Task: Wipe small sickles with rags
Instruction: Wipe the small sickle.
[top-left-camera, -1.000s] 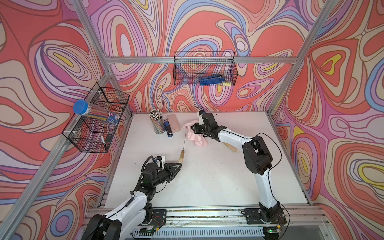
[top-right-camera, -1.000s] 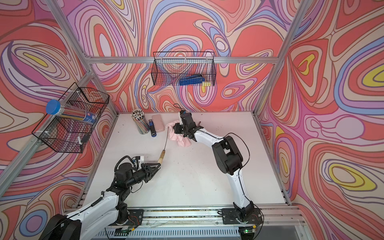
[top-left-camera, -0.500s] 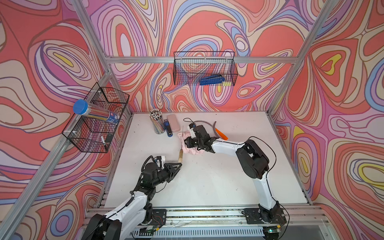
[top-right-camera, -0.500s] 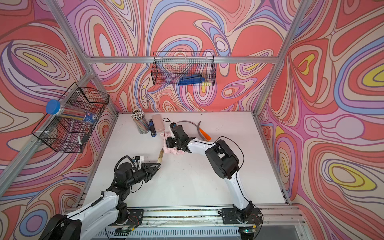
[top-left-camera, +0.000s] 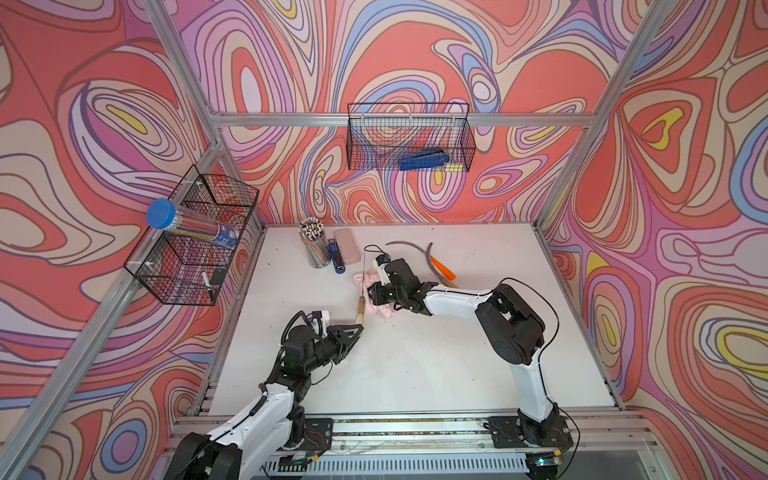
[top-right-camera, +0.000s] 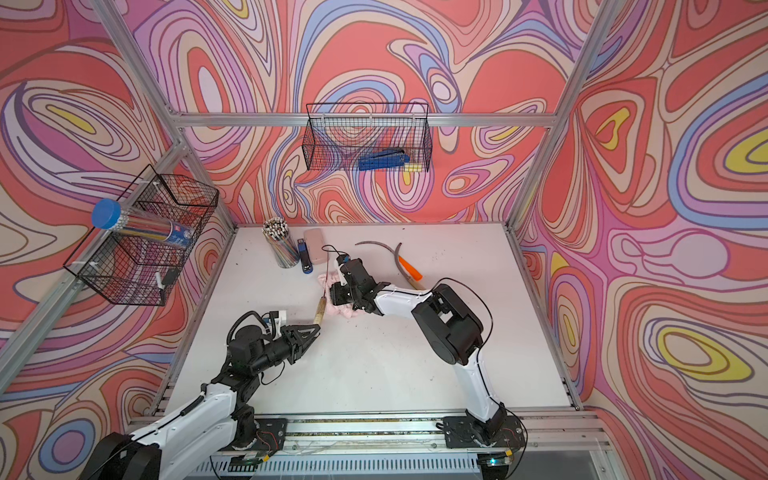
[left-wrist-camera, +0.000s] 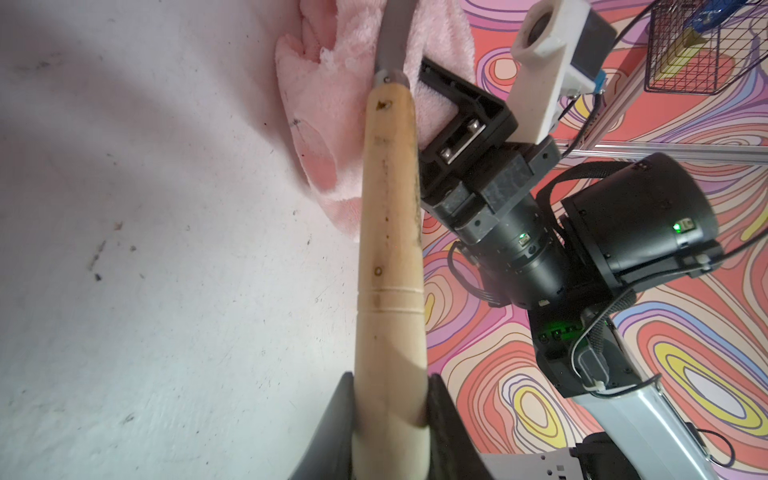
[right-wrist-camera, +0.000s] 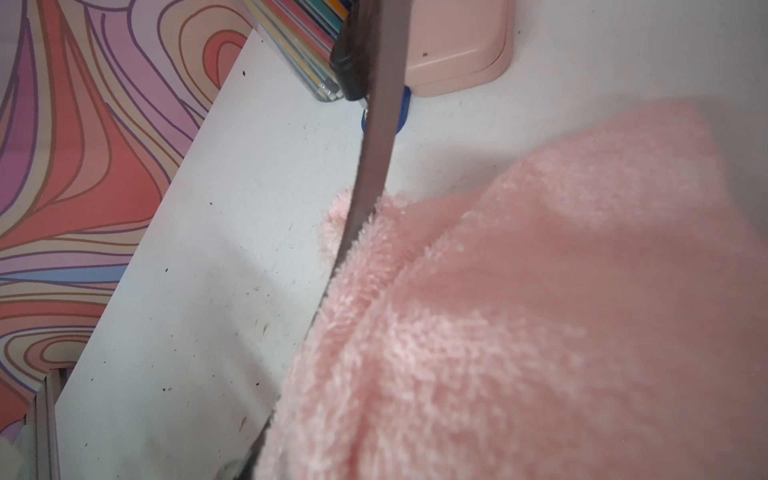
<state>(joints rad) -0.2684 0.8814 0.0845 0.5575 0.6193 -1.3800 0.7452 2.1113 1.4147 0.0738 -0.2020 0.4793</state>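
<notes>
Left gripper (left-wrist-camera: 390, 388): I find it clamped tight on the wooden handle (left-wrist-camera: 390, 232) of one sickle (top-left-camera: 360, 311). Right gripper (top-left-camera: 372, 292): closed on the pink rag (right-wrist-camera: 519, 311), which presses against that sickle's blade (right-wrist-camera: 374, 145) just ahead of the left fingertips. An orange-handled sickle (top-left-camera: 443, 268) lies behind the right gripper.

The walls (top-left-camera: 415, 54) carry swirls of coral red, pink, lilac, blue, cream and yellow, outlined dark; the table (top-left-camera: 415, 365) is white with dark specks. The rag (right-wrist-camera: 540, 291) is pale pink; one sickle (left-wrist-camera: 390, 249) has a pale wooden handle and grey blade, another sickle (top-left-camera: 442, 268) an orange handle. The case (top-left-camera: 345, 251) is pink, the stapler (top-left-camera: 336, 259) blue, the wire basket (top-left-camera: 361, 137) black.
</notes>
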